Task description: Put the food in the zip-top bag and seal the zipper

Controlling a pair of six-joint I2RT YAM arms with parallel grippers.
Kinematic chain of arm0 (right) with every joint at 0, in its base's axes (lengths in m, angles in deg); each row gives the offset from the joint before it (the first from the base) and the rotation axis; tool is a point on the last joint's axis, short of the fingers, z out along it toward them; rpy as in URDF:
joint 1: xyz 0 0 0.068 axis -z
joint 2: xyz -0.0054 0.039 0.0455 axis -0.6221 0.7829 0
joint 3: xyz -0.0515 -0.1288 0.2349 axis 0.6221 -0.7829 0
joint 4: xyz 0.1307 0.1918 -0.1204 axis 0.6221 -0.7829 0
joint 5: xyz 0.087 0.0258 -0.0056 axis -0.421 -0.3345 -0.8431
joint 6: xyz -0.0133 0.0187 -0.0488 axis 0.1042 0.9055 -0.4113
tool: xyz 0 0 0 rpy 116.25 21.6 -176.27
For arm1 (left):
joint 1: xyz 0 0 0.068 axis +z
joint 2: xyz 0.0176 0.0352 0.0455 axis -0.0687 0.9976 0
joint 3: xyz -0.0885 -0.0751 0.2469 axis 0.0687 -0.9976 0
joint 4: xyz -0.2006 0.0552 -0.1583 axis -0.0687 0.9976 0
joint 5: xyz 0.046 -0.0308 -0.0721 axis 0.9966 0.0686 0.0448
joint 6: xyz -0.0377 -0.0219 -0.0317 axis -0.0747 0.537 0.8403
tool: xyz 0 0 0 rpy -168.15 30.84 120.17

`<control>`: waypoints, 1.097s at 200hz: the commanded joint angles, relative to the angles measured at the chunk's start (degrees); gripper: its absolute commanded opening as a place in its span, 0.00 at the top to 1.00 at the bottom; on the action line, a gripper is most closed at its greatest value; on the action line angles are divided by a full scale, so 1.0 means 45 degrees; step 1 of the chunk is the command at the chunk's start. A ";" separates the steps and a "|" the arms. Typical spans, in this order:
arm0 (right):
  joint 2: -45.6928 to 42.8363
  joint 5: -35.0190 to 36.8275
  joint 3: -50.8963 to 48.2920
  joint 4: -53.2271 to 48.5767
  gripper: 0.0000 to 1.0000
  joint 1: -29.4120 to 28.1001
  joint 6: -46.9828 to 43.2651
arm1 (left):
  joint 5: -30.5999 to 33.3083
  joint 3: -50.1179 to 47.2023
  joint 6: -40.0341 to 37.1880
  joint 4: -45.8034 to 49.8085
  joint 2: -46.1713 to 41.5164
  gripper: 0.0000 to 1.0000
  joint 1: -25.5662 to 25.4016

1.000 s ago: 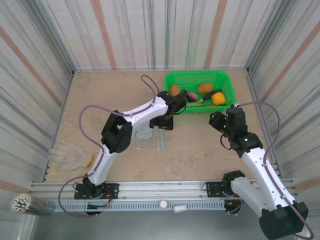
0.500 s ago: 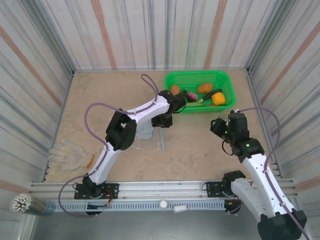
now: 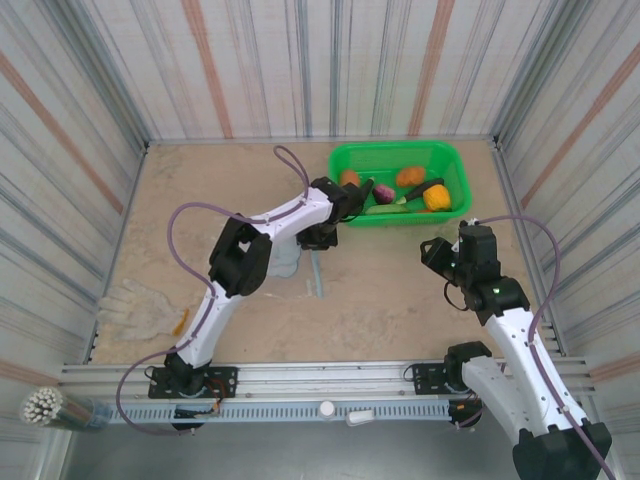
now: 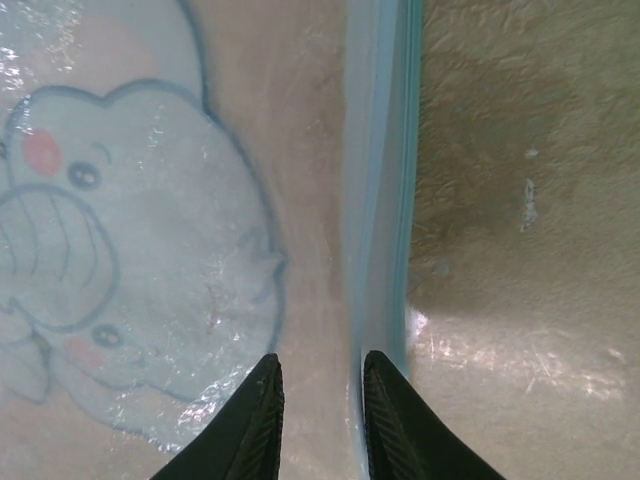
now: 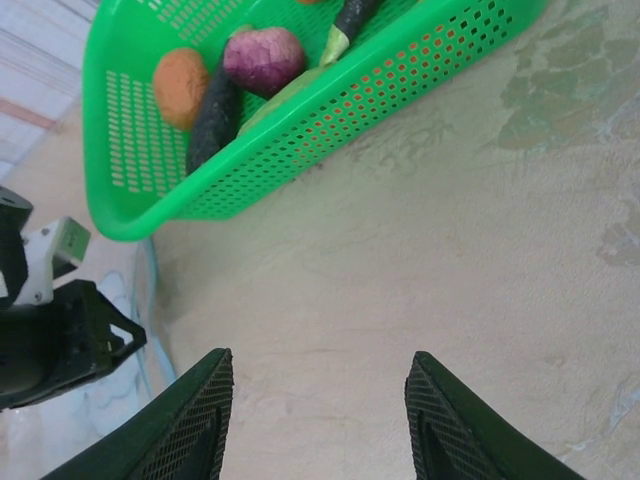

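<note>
Your left tool (image 4: pixel 322 405) hangs close over the zip-top bag (image 4: pixel 190 220). Its two dark fingers (image 4: pixel 255 430) are a narrow gap apart, with nothing pinched between them. One fingertip is over the clear plastic beside the elephant print (image 4: pixel 110 250). The other is over the zipper (image 4: pixel 385 200), the light-blue strip along the bag's edge. The bag lies flat on the worktop (image 4: pixel 520 200), whose beige surface shows through the plastic.

From above, this tool (image 3: pixel 322 238) is just in front of the near left corner of the green mesh basket (image 3: pixel 395 148). The bag (image 3: pixel 288 262) spreads out on the worktop beside it.

Your right tool (image 5: pixel 325 400) is partly open and holds nothing. It hovers over bare worktop on the near side of the basket (image 5: pixel 330 130) and looks toward it.

All the food you can see is in the basket:
- **Left end:** an orange round piece (image 5: pixel 180 87) and the purple-pink ball (image 5: pixel 263 60), with the dark eggplant (image 5: pixel 212 120) lying between them. The green cucumber (image 5: pixel 285 98) shows through the mesh.
- **Further right, from above:** a second orange piece (image 3: pixel 410 176) sits toward the back, and the yellow pepper (image 3: pixel 436 197) is near the right end.

A pale glove (image 3: pixel 140 305) lies on the worktop well to the left, apart from everything else.
</note>
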 commanded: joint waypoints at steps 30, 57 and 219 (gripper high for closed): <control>-0.0070 0.0001 0.0030 0.0005 0.53 0.0052 -0.0257 | 0.0887 -0.0584 -0.0057 -0.0093 -0.0128 0.79 0.0234; -0.0003 -0.0035 0.0238 -0.0168 0.55 0.0029 -0.0361 | 0.0945 -0.0701 -0.0315 -0.0110 -0.0569 0.99 0.0253; 0.7318 0.1083 0.5887 -0.1154 0.50 -0.3853 -0.2910 | -0.5614 -0.8057 -0.4975 -0.4268 -1.0710 1.00 0.2082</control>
